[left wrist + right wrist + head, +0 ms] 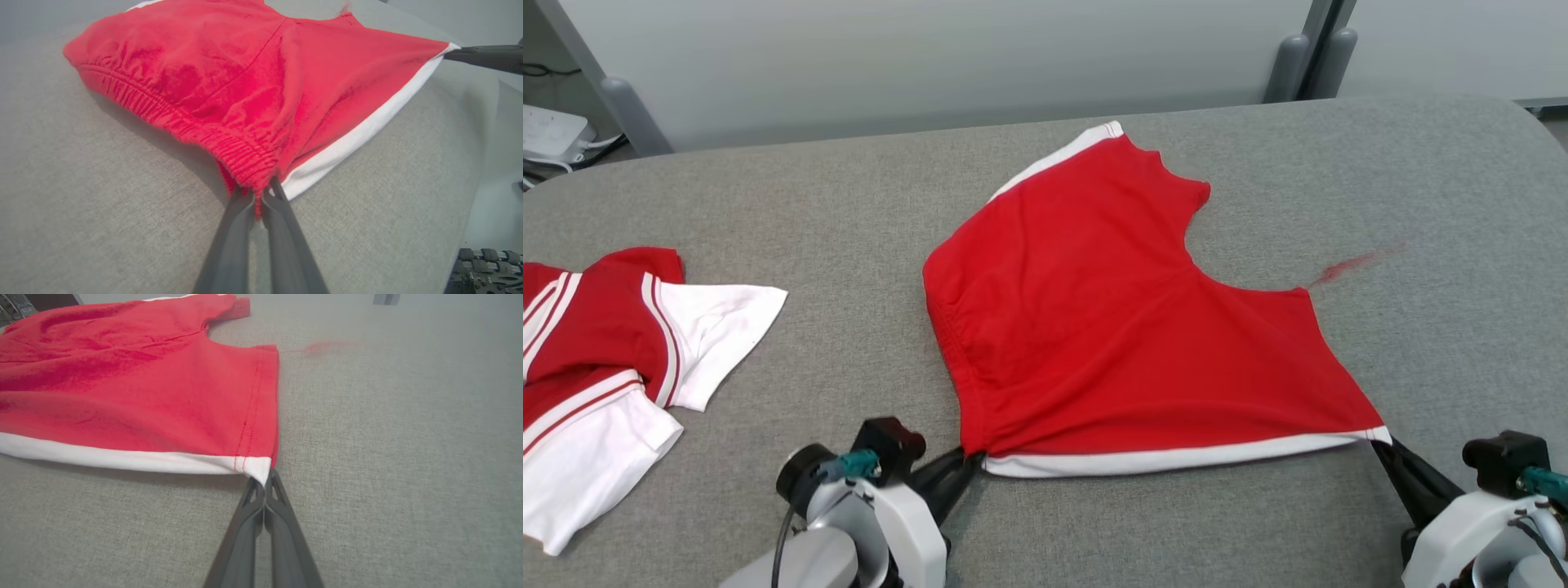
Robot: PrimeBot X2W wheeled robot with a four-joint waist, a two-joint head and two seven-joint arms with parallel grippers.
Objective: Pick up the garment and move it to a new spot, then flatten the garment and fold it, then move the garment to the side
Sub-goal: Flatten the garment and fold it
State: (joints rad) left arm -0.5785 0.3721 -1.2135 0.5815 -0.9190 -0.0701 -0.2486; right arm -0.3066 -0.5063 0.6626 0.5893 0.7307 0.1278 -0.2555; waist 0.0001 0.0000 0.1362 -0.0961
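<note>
The left gripper (259,194) pinches the elastic corner of the red garment (1111,327). The right gripper (265,484) pinches its white-hemmed corner, the cloth stretched between them on the grey worktop (849,204).

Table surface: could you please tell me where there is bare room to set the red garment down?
Bare: right of the red garment to the table edge; the strip between it and the red-and-white clothes. Crowded: near left.

matt red cloth garment (1111,327), coarse woven tabletop (849,212)
</note>
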